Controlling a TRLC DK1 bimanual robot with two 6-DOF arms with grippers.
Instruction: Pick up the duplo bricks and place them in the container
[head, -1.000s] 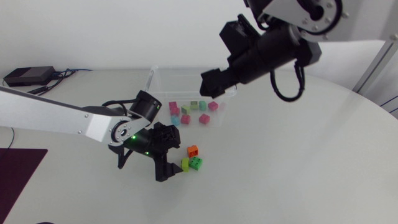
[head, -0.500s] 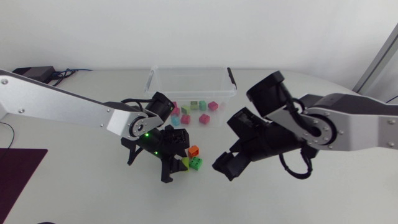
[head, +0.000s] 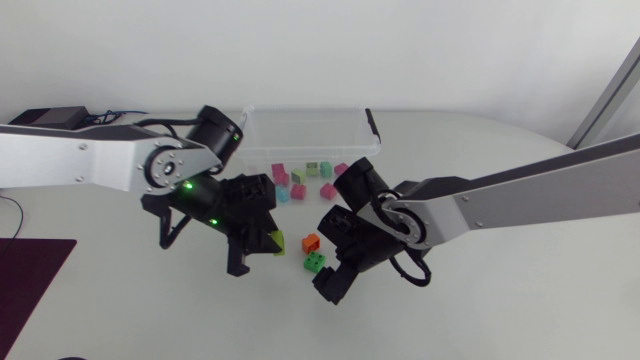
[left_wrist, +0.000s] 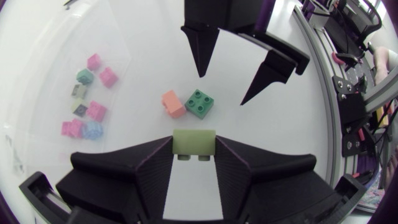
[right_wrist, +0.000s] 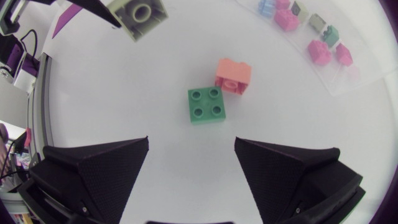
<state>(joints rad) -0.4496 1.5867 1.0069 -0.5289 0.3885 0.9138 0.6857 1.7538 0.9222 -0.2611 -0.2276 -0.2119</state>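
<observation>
Left gripper (left_wrist: 194, 149) is seen clamped on a lime-green plastic duplo brick (left_wrist: 194, 142). The brick is pinched from two sides between the broad black fingers and held clear of the white worktop (head: 480, 300). In the head view this gripper (head: 262, 250) is placed just left of the worktop's middle, at the end of the silver-grey left arm (head: 90, 170).

The right gripper (right_wrist: 191, 146) is spread wide, with nothing held between its fingers. It is hung low over two loose bricks near the middle of the worktop: a green square duplo brick (right_wrist: 206, 107) with four studs, and an orange duplo brick (right_wrist: 233, 76). The orange one lies just beyond the green one, and they appear to touch. The green brick is found ahead of the gap between the open fingers, not within it. From the left wrist view the two pointed tips of the right gripper (left_wrist: 222, 88) are seen above the pair, facing the left gripper — the held lime brick is at the near side of the pair, the right gripper at the far side.

A clear plastic container (head: 300, 113) is set at the far side of the worktop. Small pink, green and pale blue bricks (head: 298, 190) are scattered on its floor — well apart from the two loose bricks.
</observation>
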